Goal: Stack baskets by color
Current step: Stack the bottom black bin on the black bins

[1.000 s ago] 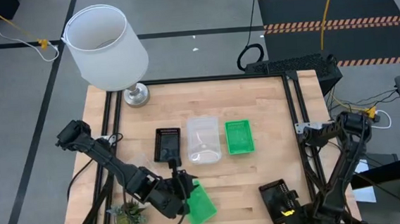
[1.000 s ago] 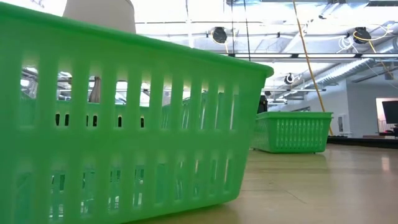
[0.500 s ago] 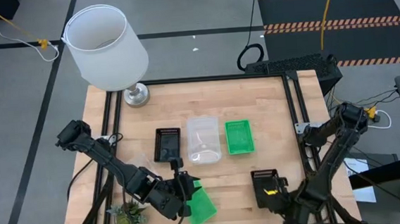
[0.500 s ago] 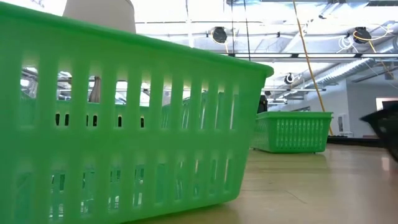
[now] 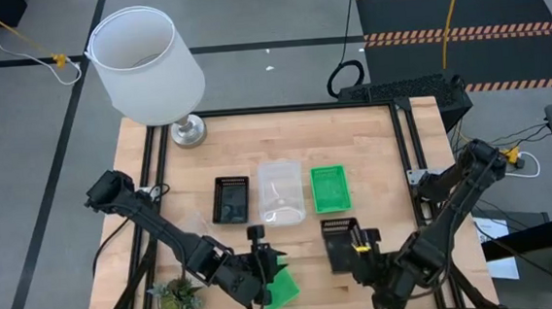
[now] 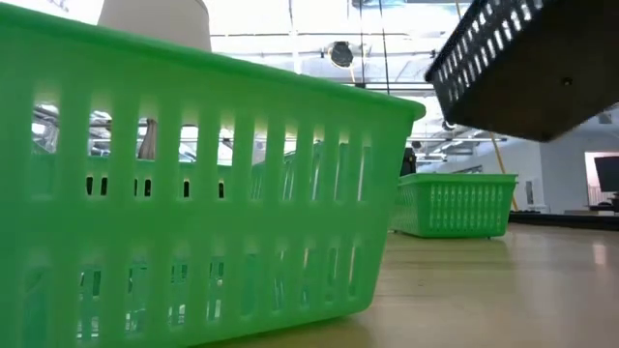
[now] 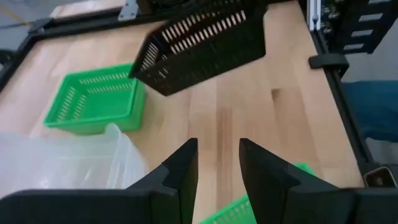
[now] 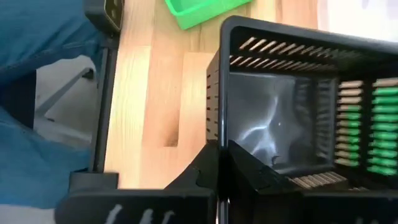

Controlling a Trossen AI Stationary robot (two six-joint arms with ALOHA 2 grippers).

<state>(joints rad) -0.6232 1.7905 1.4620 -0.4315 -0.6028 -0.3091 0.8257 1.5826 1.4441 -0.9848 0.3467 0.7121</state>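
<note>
Three baskets stand in a row at mid-table: a black one, a clear one and a green one. A second green basket rests on its base near the front edge and fills the low view. My left gripper is open well above this basket's far rim. A second black mesh basket hangs tilted over the table's near middle, with my right gripper shut on it. My right gripper pinches one side wall of the black basket at its rim, one finger inside the basket and one outside. The fingers slant down from the table's near right side. The basket is lifted clear of the table and tilted.
A lamp with a big white shade stands at the far left corner. A small green plant sits at the near left, beside my left arm. Black frame rails run along the table's sides. Bare wood lies right of the row.
My right gripper has swung from the near right corner up and toward the table's middle, carrying the black basket, which has risen into the low view and hangs tilted. My left gripper has edged a little toward the table's right. The near green basket has stayed put.
</note>
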